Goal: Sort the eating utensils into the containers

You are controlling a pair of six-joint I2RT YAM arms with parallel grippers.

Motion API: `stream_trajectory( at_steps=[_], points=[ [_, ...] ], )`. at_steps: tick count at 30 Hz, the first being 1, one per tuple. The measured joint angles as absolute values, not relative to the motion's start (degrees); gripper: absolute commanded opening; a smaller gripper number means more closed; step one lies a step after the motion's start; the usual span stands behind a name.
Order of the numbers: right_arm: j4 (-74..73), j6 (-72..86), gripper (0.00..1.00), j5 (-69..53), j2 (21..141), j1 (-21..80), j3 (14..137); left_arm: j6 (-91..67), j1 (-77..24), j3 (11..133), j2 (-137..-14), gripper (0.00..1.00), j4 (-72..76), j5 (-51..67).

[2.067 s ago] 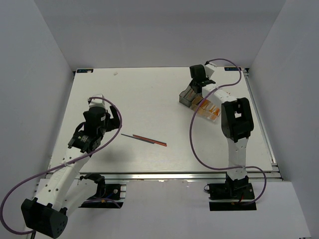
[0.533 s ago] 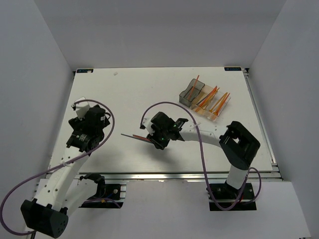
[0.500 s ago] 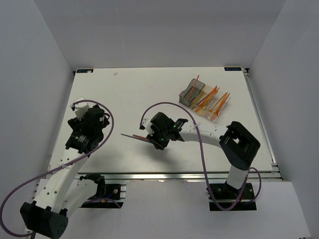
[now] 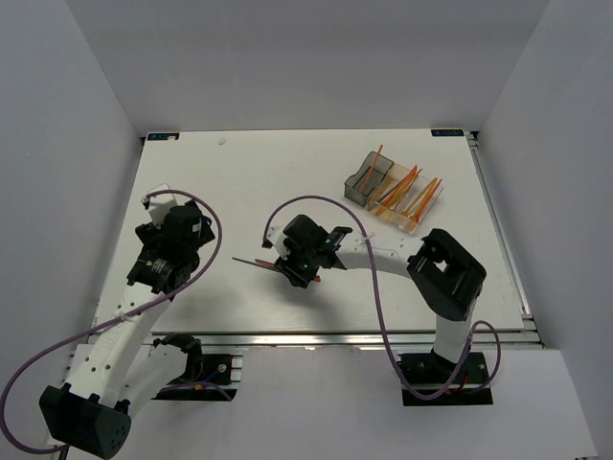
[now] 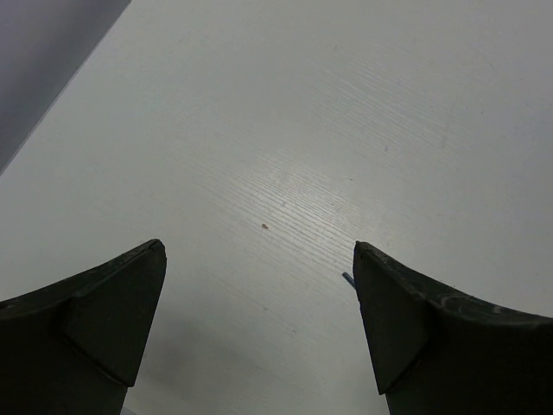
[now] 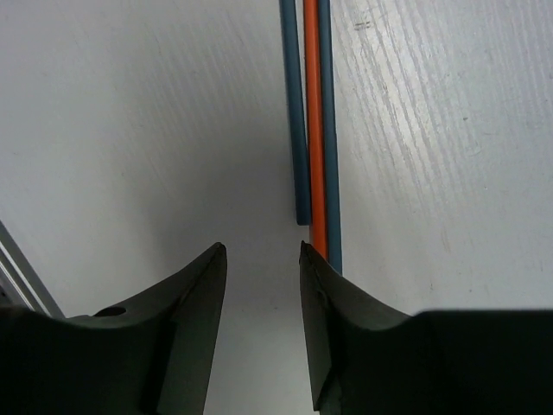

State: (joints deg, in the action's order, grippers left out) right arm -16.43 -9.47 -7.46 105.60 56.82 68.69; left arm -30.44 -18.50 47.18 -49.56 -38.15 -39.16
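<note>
Three thin sticks lie side by side on the table, two dark blue-grey (image 6: pixel 295 112) and one orange (image 6: pixel 312 112) between them. In the top view their ends (image 4: pixel 251 261) stick out left of my right gripper (image 4: pixel 293 272). In the right wrist view my right gripper (image 6: pixel 259 251) is open and empty, low over the table, with the sticks running under its right finger (image 6: pixel 346 320). The three joined bins, dark grey (image 4: pixel 364 182), amber (image 4: pixel 393 199) and clear (image 4: pixel 421 209), stand at the back right and hold several orange utensils (image 4: pixel 410 182). My left gripper (image 4: pixel 158 266) is open wide and empty (image 5: pixel 257 251).
A blue-grey stick tip (image 5: pixel 347 278) shows beside the left gripper's right finger (image 5: pixel 406 328). The right arm's purple cable (image 4: pixel 316 201) loops over the table's middle. The table's front rail (image 4: pixel 335 337) runs just below the sticks.
My right arm swung from the bins down to the sticks at the middle of the table, then edged a little left. The left gripper shifted slightly.
</note>
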Motion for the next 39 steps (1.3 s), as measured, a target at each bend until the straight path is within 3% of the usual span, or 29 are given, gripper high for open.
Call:
stream_trajectory(
  at_steps=[17,26,39],
  points=[
    [-15.62,-9.50,0.46,-10.20,110.15,53.56,71.09,-29.58,-18.50,47.18,-49.65,0.98,-37.34,-37.23],
    [-15.31,-9.72,0.41,-10.57,112.20,53.43,73.45,-29.34,-18.50,47.18,-50.26,0.98,-37.30,-36.93],
    [-16.71,-11.68,0.45,-10.11,110.83,53.43,73.89,-29.04,-18.50,47.18,-50.54,0.98,-37.28,-36.49]
  ],
)
